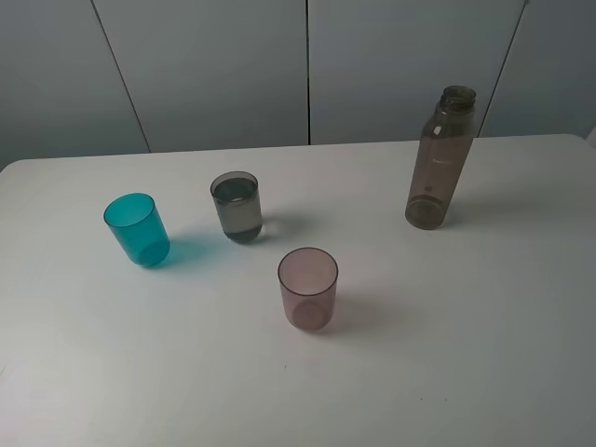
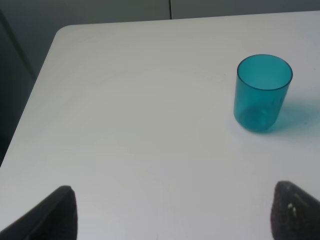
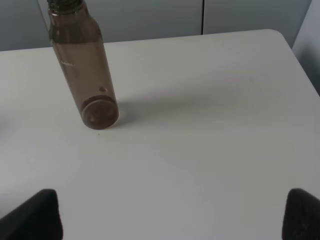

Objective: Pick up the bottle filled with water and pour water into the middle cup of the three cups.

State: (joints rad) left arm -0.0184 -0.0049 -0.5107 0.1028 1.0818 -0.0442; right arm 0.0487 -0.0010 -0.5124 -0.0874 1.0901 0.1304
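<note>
Smoky bottle (image 1: pixel 440 160) stands upright on table (image 1: pixel 484 354), neck up, uncapped.

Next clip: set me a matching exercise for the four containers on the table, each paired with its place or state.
Things:
1. teal cup
2. grey middle cup
3. pinkish cup
4. bottle

Descriptions:
A. tallest, uncapped, standing far right in the high view
B. nearest the front table edge, looks empty
C. farthest left in the high view
D. appears to hold water already

Pairs: 1-C, 2-D, 3-B, 4-A
</note>
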